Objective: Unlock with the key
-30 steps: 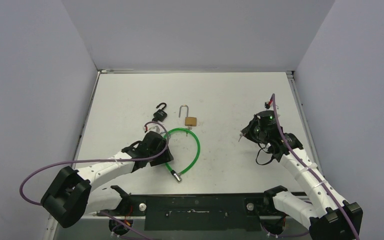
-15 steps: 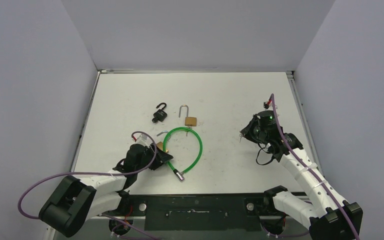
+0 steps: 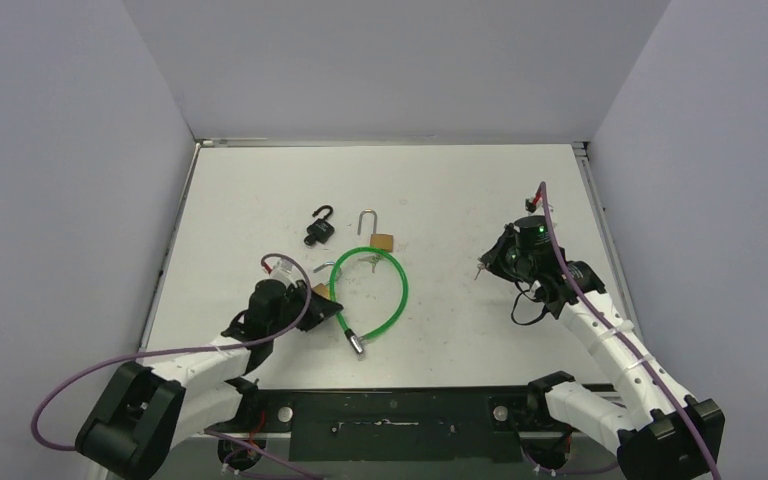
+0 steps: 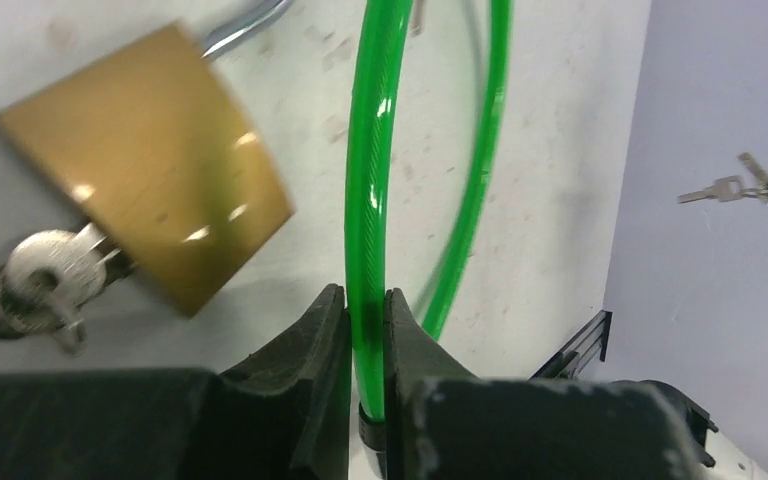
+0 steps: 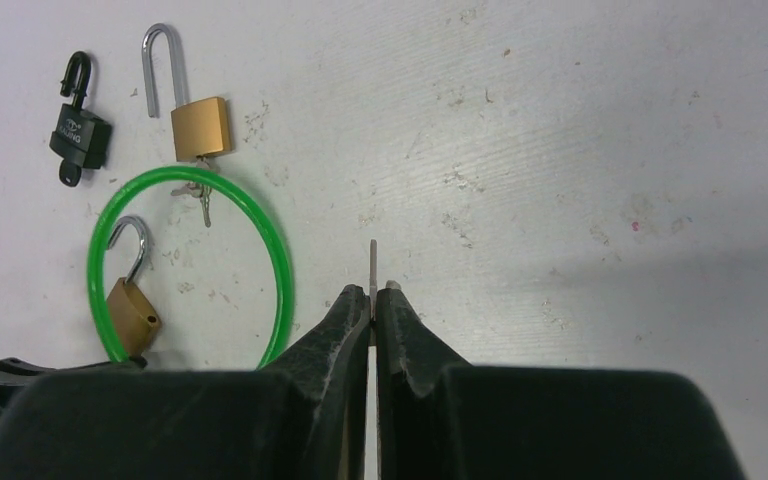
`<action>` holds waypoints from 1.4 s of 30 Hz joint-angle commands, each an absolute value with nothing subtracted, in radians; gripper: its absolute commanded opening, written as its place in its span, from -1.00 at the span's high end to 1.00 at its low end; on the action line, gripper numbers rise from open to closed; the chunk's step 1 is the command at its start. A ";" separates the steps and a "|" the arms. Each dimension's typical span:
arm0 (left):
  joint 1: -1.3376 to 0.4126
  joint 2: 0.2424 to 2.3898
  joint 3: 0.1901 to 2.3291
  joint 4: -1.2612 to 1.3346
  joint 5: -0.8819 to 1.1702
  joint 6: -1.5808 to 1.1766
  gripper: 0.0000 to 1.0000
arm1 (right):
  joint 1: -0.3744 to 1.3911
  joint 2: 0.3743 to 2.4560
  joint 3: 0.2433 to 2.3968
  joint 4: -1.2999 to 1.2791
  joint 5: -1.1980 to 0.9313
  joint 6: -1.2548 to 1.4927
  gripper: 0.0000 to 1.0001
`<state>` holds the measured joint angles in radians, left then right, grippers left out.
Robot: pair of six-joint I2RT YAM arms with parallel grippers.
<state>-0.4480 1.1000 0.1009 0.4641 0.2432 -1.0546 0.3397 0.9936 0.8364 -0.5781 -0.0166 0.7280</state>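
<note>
My left gripper (image 4: 365,292) is shut on the green cable lock (image 4: 372,170), close to its black end collar. Seen from above, that gripper (image 3: 326,311) sits at the loop's near left side, and the green cable lock (image 3: 401,290) arcs away to the right. A brass padlock (image 4: 150,160) with keys (image 4: 40,285) in its base lies just left of the cable. My right gripper (image 5: 373,290) is shut on a thin silver key (image 5: 372,262), held over the table right of the loop. The key (image 3: 480,270) pokes out to the left of the right gripper (image 3: 487,267).
A second brass padlock (image 3: 381,241) with its shackle open lies beyond the loop. A small black padlock (image 3: 320,230), also with an open shackle, is to its left. Walls close in the table on three sides.
My left gripper has risen a little and closed on the green cable, nudging the loop slightly. The right arm has barely moved.
</note>
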 commanded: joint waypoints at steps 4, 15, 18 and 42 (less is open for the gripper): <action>-0.441 0.943 0.503 0.012 0.126 -0.771 1.00 | 0.333 0.977 0.882 -0.558 -0.005 0.715 1.00; -0.608 1.133 0.937 -0.480 -0.289 -0.622 1.00 | 0.333 0.977 0.875 -0.539 0.028 0.725 1.00; -0.693 1.229 1.050 -0.616 -0.455 -0.626 1.00 | 0.331 0.974 0.868 -0.534 0.027 0.731 1.00; -1.161 1.777 1.492 -0.907 -0.820 -0.686 0.83 | 0.316 0.941 0.864 -0.699 0.256 0.849 1.00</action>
